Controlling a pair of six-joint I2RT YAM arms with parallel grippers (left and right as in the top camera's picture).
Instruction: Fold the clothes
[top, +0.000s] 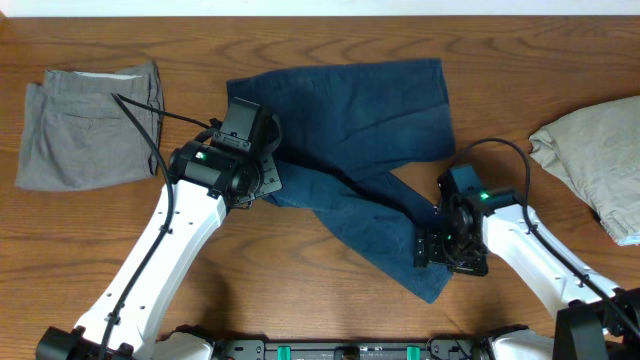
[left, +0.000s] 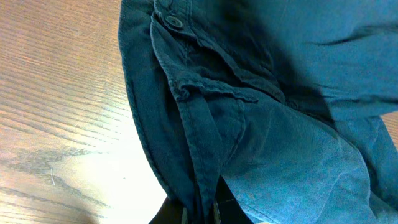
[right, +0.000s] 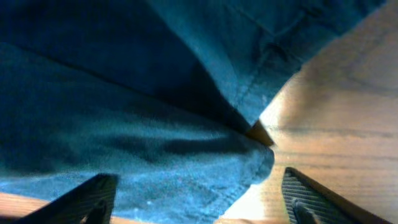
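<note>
Your left pincer (top: 262, 182) is pinched tight on the dark navy-blue soft cloth trousers (top: 350, 110), which lie in the middle of your brown wooden table (top: 320, 30). Your right pincer (right: 199, 196) stands wide over one leg. You have light grey folded shorts (top: 85, 125) at the left.

Navy clothes (top: 350, 110) (plain), grey shorts (top: 85, 125), beige garment (top: 600, 150), wood-grain table (top: 80, 30)

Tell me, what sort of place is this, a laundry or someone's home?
Probably a robotics test bench, not either: a white left arm and right arm work at a wooden table, with a navy garment, grey shorts and a beige garment laid out.
</note>
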